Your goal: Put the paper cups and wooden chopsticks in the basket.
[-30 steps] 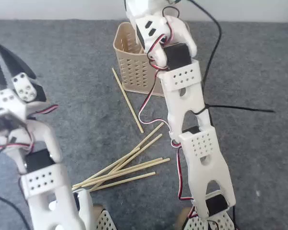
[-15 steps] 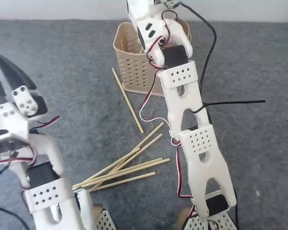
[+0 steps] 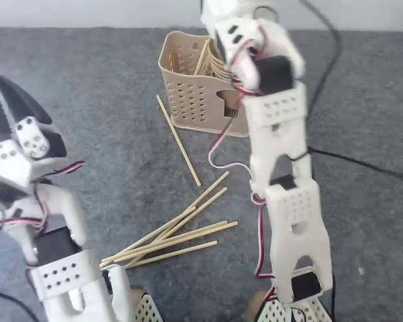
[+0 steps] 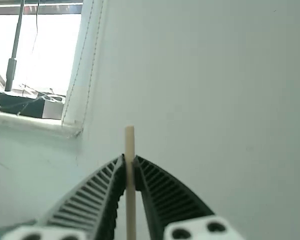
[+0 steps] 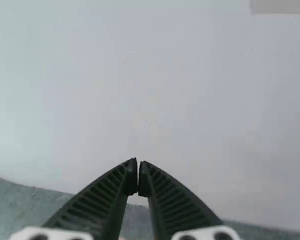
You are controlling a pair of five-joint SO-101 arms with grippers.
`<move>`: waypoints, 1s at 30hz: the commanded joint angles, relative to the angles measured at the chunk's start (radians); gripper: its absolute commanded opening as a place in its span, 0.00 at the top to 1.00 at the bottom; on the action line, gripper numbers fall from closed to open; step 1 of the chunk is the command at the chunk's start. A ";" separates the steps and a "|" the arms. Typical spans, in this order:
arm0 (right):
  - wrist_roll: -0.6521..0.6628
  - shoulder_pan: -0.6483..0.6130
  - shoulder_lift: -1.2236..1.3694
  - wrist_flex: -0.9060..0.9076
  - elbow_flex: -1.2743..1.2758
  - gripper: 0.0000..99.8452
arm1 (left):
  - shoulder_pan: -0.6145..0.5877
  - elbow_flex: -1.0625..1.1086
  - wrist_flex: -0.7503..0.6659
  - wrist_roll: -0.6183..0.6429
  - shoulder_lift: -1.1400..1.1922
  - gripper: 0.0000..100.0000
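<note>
Snugly inside left gripper (image 4: 129, 159), chopstick (image 4: 129, 141).

white left arm (image 3: 54, 228) reared upright, its black ribbed left gripper (image 4: 129, 162) pinched on a pale wooden chopstick (image 4: 129, 142); white right arm (image 3: 282, 154) stretched forward and high, black ribbed right gripper (image 5: 138, 172) closed, tips touching.

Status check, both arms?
Left gripper shut on chopstick. Right gripper shut, empty. Basket part-filled, loose chopsticks on carpet. Right arm beside it.
</note>
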 commanded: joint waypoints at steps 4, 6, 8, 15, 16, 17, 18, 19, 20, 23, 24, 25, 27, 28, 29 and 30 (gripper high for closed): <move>0.009 0.010 -0.357 0.441 -0.026 0.99 | 0.018 -0.380 0.275 0.095 0.199 0.99; 0.028 0.013 -0.415 0.536 -0.026 0.99 | 0.044 -0.487 0.334 0.100 0.292 0.99; 0.048 0.044 -0.466 0.619 -0.026 0.99 | 0.080 -0.598 0.384 0.100 0.377 0.99; 0.055 0.220 -0.662 0.645 0.206 0.99 | 0.295 -0.791 0.285 0.038 0.545 0.99; 0.057 0.237 -0.713 0.645 0.288 0.99 | 0.338 -0.792 0.250 -0.003 0.551 0.99; 0.074 0.257 -0.768 0.645 0.385 0.99 | 0.377 -0.792 0.222 -0.046 0.560 0.99; 0.097 0.271 -0.829 0.644 0.483 0.99 | 0.411 -0.792 0.199 -0.083 0.568 0.99; 0.112 0.283 -0.895 0.641 0.580 0.99 | 0.442 -0.792 0.180 -0.109 0.577 0.99; 0.124 0.295 -0.958 0.639 0.671 0.99 | 0.470 -0.792 0.161 -0.130 0.591 0.99; 0.150 0.320 -1.119 0.636 0.898 0.99 | 0.542 -0.792 0.052 -0.144 0.654 0.99; 0.157 0.329 -1.159 0.636 0.961 0.99 | 0.557 -0.792 0.002 -0.146 0.684 0.99; 0.161 0.335 -1.196 0.636 1.014 0.99 | 0.571 -0.792 -0.054 -0.147 0.720 0.99; 0.160 0.355 -1.254 0.636 1.112 0.99 | 0.585 -0.799 -0.172 -0.149 0.796 0.99; 0.160 0.367 -1.279 0.636 1.157 0.99 | 0.586 -0.800 -0.224 -0.149 0.829 0.99; 0.160 0.377 -1.302 0.636 1.198 0.99 | 0.586 -0.808 -0.262 -0.149 0.859 0.99; 0.160 0.383 -1.325 0.634 1.243 0.99 | 0.586 -0.826 -0.276 -0.149 0.888 0.99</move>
